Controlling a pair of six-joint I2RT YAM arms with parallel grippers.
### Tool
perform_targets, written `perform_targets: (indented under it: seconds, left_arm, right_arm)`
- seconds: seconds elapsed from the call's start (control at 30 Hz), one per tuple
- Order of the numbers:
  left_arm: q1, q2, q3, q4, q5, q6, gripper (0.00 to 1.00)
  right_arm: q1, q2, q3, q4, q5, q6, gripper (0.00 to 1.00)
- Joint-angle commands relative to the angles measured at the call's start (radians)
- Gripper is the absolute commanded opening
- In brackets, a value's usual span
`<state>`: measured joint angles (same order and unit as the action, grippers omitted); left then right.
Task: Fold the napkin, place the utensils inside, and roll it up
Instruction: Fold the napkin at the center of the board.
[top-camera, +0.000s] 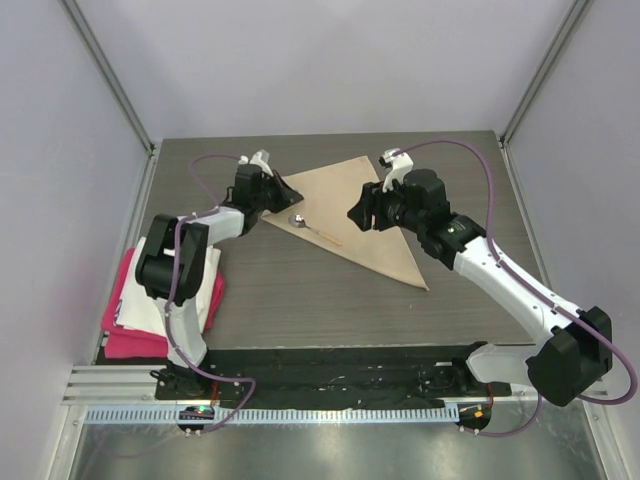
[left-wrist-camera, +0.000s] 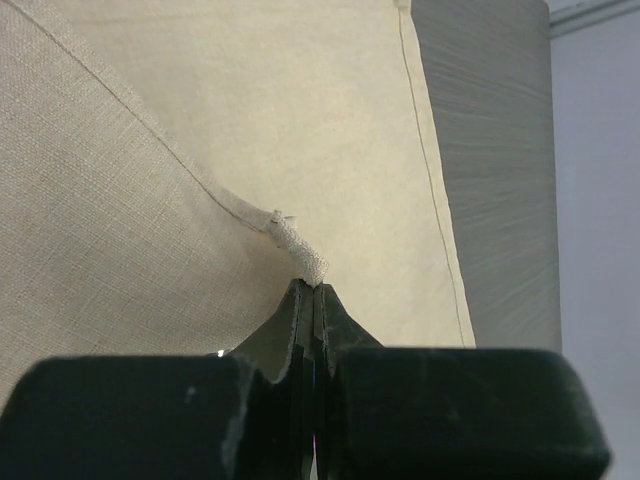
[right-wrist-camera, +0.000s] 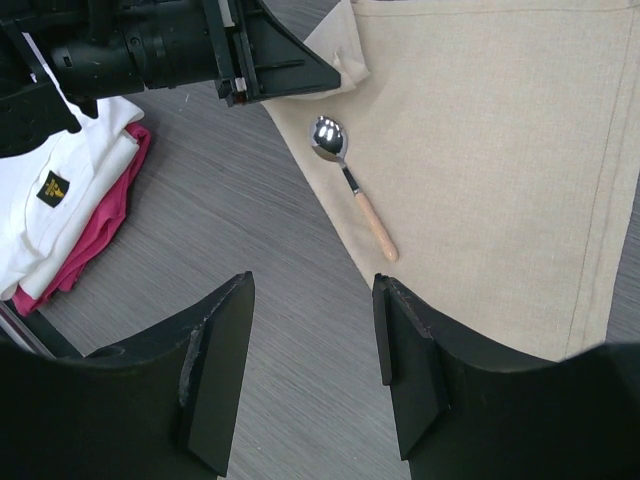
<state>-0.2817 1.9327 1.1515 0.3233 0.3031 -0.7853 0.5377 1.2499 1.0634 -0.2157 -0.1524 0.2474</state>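
The beige napkin (top-camera: 365, 215) lies folded into a triangle on the dark table; it also fills much of the left wrist view (left-wrist-camera: 250, 130) and the upper right of the right wrist view (right-wrist-camera: 500, 150). The spoon (top-camera: 314, 229), silver bowl and light wooden handle, lies on the napkin near its left edge, clear in the right wrist view (right-wrist-camera: 352, 190). My left gripper (top-camera: 283, 192) is shut on the napkin's left corner (left-wrist-camera: 303, 262) and pinches a small bunch of cloth. My right gripper (top-camera: 358, 214) hovers open and empty just right of the spoon (right-wrist-camera: 312, 285).
A stack of a white cloth with a dark logo (top-camera: 160, 305) on a pink-red cloth (top-camera: 130, 340) lies at the table's left edge, also in the right wrist view (right-wrist-camera: 60, 200). Grey walls (top-camera: 320, 60) enclose the table.
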Motion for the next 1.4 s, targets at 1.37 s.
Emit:
perform_targets:
  seconds: [1.37]
  left_arm:
    - [-0.249, 0.068, -0.069, 0.140, 0.142, 0.020, 0.00]
  right_arm:
    - [0.005, -0.023, -0.022, 0.055, -0.012, 0.026, 0.59]
